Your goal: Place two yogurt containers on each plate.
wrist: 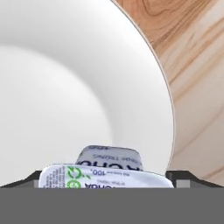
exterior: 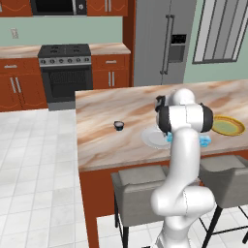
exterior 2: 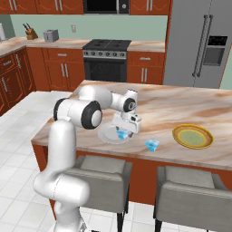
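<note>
Hand view shows the hand (wrist: pixel 107 183) with fingers spread either side of a light blue yogurt container (wrist: pixel 107 168) resting on the white plate (wrist: pixel 65 87) near the counter's (exterior 2: pixel 181 106) front edge

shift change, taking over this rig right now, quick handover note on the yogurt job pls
Pincer: open, low over the white plate, a light blue yogurt cup between its fingertips, resting on the plate.
Other cups: light blue one on the counter between the plates; dark one on the counter left of the white plate.
Yellow-rimmed plate: no cups.
Done: one cup on the white plate.
Left: one more there, two on the yellow-rimmed plate.
</note>
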{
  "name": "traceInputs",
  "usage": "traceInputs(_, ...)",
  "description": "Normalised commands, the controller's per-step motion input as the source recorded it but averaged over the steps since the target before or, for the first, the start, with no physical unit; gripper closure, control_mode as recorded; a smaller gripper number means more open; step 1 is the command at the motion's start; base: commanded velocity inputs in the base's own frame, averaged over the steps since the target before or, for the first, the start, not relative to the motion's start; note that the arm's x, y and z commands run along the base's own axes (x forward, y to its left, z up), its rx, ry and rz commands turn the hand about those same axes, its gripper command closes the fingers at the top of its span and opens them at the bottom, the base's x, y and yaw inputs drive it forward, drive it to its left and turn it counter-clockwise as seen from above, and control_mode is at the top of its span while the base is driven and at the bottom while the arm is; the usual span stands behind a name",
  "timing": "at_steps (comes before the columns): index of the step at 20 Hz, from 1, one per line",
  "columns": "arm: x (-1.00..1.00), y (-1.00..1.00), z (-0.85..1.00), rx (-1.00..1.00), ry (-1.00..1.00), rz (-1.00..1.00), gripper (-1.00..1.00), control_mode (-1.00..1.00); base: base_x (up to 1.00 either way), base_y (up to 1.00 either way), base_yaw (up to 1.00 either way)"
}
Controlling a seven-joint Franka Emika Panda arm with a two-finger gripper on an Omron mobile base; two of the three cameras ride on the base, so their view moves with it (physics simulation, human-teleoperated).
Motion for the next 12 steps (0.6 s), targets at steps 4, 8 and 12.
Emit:
traceInputs(4,-0.03,0.03,0.31,0.0,0.0,0.0,-1.0,-1.0,0.0,0.0,0.0)
traceInputs(8,-0.04,0.04,0.26,0.0,0.0,0.0,-1.0,-1.0,0.0,0.0,0.0)
traceInputs(12,0.0,0.08,0.21,0.0,0.0,0.0,-1.0,-1.0,0.0,0.0,0.0)
